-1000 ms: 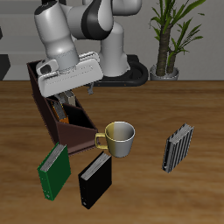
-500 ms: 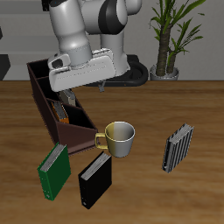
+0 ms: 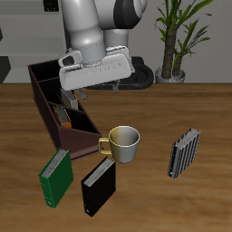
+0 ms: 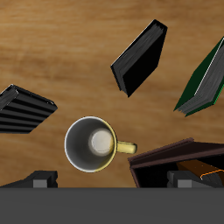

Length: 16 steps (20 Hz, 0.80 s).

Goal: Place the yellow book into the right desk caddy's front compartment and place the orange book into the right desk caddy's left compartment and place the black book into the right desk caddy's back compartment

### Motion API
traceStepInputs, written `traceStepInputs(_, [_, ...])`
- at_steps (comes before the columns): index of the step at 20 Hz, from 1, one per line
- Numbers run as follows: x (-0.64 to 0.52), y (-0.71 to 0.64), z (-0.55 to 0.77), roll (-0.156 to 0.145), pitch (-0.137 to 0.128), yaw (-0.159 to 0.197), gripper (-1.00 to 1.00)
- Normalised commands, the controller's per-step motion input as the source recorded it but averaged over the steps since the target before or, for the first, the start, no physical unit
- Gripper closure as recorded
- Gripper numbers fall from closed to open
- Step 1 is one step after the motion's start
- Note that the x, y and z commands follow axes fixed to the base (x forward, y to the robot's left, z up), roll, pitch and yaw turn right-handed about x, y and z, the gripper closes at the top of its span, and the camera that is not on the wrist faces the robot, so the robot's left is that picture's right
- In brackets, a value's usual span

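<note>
The right desk caddy [image 3: 42, 96] is a long dark maroon box near the table's back, with its slanted low end [image 3: 82, 143] beside the mug. The orange book [image 3: 62, 114] stands inside it. My gripper [image 3: 92, 91] hangs open and empty above the caddy's mug-side wall. In the wrist view the gripper [image 4: 112, 179] has its fingers wide apart with nothing between them. The black book [image 3: 98, 186] stands upright near the table's front edge, and it also shows in the wrist view [image 4: 140, 57]. A corner of the caddy [image 4: 175, 157] shows there too. I cannot make out the yellow book.
A yellow-and-white mug [image 3: 122, 143] stands next to the caddy's low end, below the gripper in the wrist view [image 4: 92, 144]. A green book [image 3: 56, 175] lies beside the black book. A black-and-white striped book [image 3: 184, 152] lies apart. A potted plant [image 3: 177, 36] stands at the back.
My gripper has risen out of the caddy and moved sideways toward the mug, leaving the orange book in the caddy. Nothing else moved.
</note>
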Motion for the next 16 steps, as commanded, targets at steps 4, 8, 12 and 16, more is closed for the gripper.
traceStepInputs(4, [0.31, 0.06, 0.25, -0.026, 0.003, -0.029, -1.00])
traceStepInputs(8, [0.32, 0.05, 0.29, -0.027, -0.009, -0.060, -1.00])
traceStepInputs(12, [0.33, -0.12, 0.21, -0.130, -0.016, -0.065, -1.00])
traceStepInputs(16, [0.36, -0.11, 0.04, -0.132, -0.001, -0.045, -1.00])
